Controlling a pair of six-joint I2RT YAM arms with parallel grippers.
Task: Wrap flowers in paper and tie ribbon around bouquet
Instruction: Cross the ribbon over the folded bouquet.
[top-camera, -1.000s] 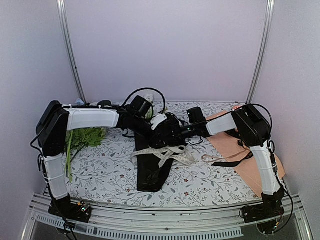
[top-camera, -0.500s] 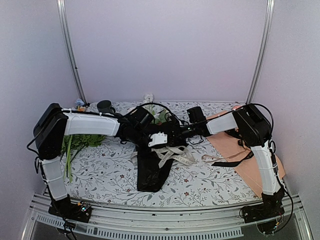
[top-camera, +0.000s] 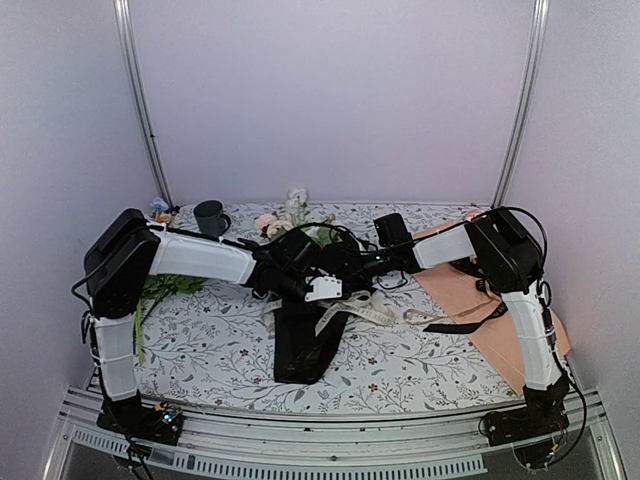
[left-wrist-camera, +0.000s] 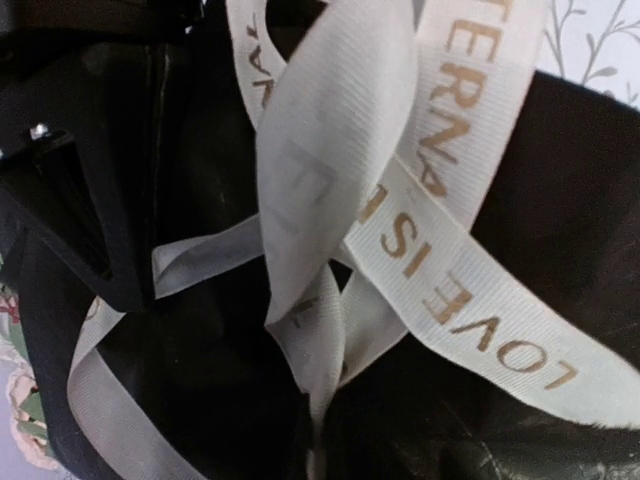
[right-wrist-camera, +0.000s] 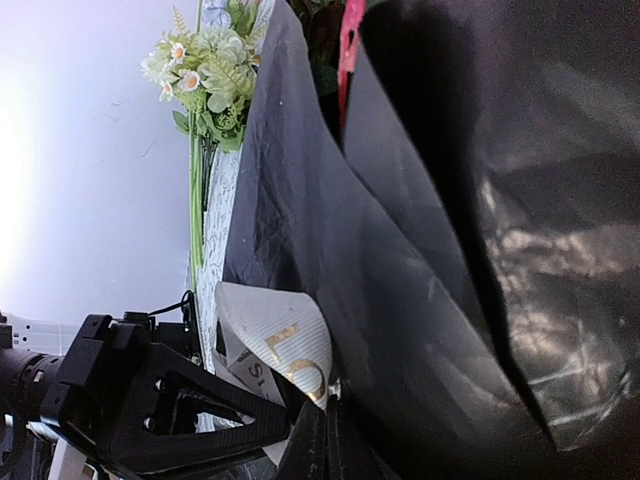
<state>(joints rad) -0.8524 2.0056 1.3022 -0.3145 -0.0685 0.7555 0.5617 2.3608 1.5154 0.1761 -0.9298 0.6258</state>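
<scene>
The bouquet lies mid-table: a black paper (top-camera: 300, 345) cone with pink and white flowers (top-camera: 283, 218) sticking out at its far end. The cream ribbon (top-camera: 352, 308), printed in gold letters, crosses the cone in loose loops. My left gripper (top-camera: 322, 290) sits over the cone, shut on a strand of ribbon (left-wrist-camera: 450, 290) that narrows down between its dark jaws (left-wrist-camera: 318, 440), above the paper (left-wrist-camera: 560, 200). My right gripper (top-camera: 345, 268) reaches in from the right. In its wrist view it (right-wrist-camera: 328, 420) is shut, a curl of ribbon (right-wrist-camera: 280, 345) at its tip against the paper (right-wrist-camera: 420, 250).
A peach-tan sheet (top-camera: 470, 290) with a dark strap (top-camera: 462, 325) on it lies at the right. A leftover leafy bunch (top-camera: 165, 285) (right-wrist-camera: 205, 60) lies at the left under my left arm. A grey mug (top-camera: 210, 216) stands at the back left.
My left arm swung forward and down onto the cone, uncovering the mug and flowers behind it, and its jaws closed on the ribbon. The right arm has not moved.
</scene>
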